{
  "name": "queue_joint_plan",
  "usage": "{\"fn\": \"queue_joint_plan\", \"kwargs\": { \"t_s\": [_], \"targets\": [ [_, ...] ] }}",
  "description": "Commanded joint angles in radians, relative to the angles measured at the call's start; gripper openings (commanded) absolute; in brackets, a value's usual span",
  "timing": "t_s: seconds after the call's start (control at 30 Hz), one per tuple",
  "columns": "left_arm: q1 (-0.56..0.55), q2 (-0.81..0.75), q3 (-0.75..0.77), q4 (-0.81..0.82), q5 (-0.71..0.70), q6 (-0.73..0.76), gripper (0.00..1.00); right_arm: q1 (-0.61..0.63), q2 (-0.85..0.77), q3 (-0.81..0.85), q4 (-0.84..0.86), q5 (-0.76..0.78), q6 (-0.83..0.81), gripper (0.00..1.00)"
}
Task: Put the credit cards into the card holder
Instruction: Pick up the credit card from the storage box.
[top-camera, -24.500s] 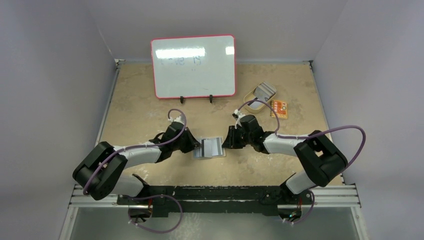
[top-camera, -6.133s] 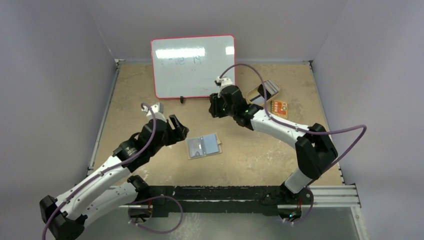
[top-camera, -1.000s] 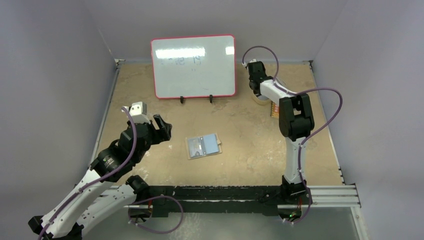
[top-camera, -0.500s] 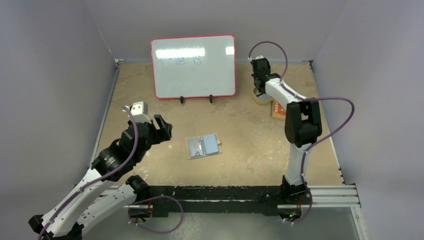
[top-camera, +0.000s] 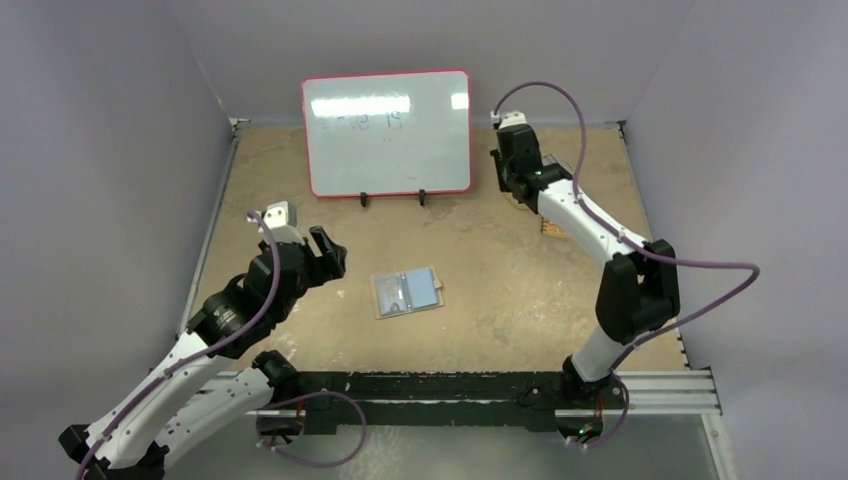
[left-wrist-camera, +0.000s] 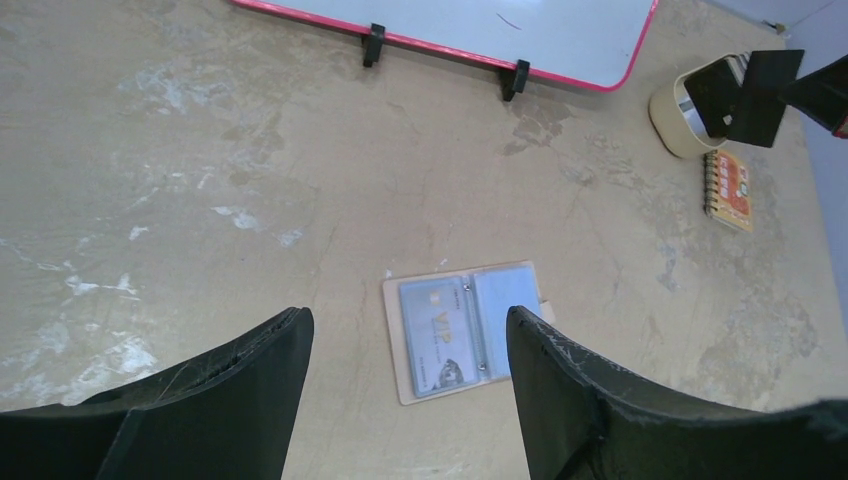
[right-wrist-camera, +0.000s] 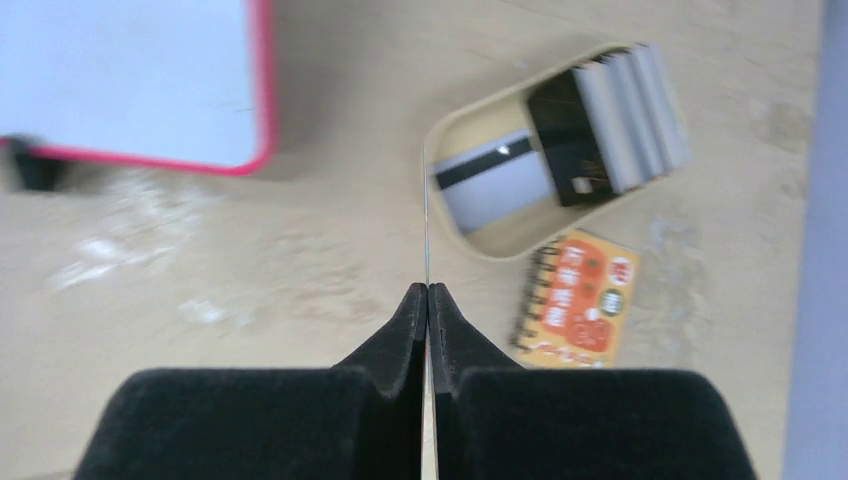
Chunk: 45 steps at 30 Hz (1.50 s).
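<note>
Two claws, two very different states. The right claw has its black fingers pressed together on a thin credit card seen edge-on, up at the far side of the beige table. It's right by the tan oval dish, which holds more grey black-striped credit cards. An orange spiral notebook lies just beside the dish, and a red-framed whiteboard stands nearby. The tan folding card holder lies open mid-table with a grey VIP card and a light blue card in its sleeves. The left claw is spread wide, gripping nothing, off to the holder's left.
</note>
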Motion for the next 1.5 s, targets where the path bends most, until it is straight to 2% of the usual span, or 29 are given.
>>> {"fn": "queue_joint_plan", "kwargs": {
  "t_s": [0.0, 0.07, 0.17, 0.27, 0.37, 0.5, 0.63, 0.73, 0.93, 1.13, 1.33, 1.4, 1.47],
  "targets": [
    [0.007, 0.036, 0.021, 0.071, 0.083, -0.078, 0.7, 0.12, -0.101, -0.055, 0.048, -0.078, 0.088, 0.0],
    [0.007, 0.065, 0.031, 0.097, 0.119, -0.104, 0.7, 0.158, -0.145, -0.088, 0.08, -0.141, 0.121, 0.0],
    [0.008, 0.098, 0.047, 0.125, 0.167, -0.169, 0.7, 0.187, -0.225, -0.167, 0.176, -0.362, 0.185, 0.0],
    [0.007, 0.112, 0.054, 0.202, 0.271, -0.253, 0.69, 0.212, -0.303, -0.266, 0.299, -0.532, 0.274, 0.0],
    [0.007, 0.108, 0.013, 0.338, 0.341, -0.334, 0.68, 0.233, -0.381, -0.373, 0.454, -0.678, 0.375, 0.0],
    [0.007, 0.105, -0.055, 0.51, 0.409, -0.366, 0.68, 0.238, -0.474, -0.566, 0.766, -0.898, 0.573, 0.0],
    [0.007, 0.127, -0.091, 0.654, 0.504, -0.357, 0.67, 0.242, -0.513, -0.657, 0.957, -0.99, 0.697, 0.0],
    [0.007, 0.162, -0.089, 0.684, 0.543, -0.34, 0.67, 0.244, -0.551, -0.709, 1.034, -1.001, 0.756, 0.0],
    [0.008, 0.166, -0.125, 0.759, 0.566, -0.366, 0.63, 0.244, -0.58, -0.743, 1.096, -1.015, 0.827, 0.0],
    [0.007, 0.166, -0.141, 0.818, 0.623, -0.375, 0.47, 0.244, -0.538, -0.771, 1.202, -1.043, 0.899, 0.0],
    [0.007, 0.16, -0.165, 0.812, 0.613, -0.368, 0.0, 0.244, -0.514, -0.778, 1.232, -1.047, 0.924, 0.0],
    [0.007, 0.164, -0.165, 0.777, 0.595, -0.354, 0.0, 0.244, -0.519, -0.776, 1.21, -1.034, 0.906, 0.0],
    [0.008, 0.164, -0.165, 0.736, 0.572, -0.336, 0.0, 0.244, -0.52, -0.754, 1.128, -1.011, 0.86, 0.07]
  ]
}}
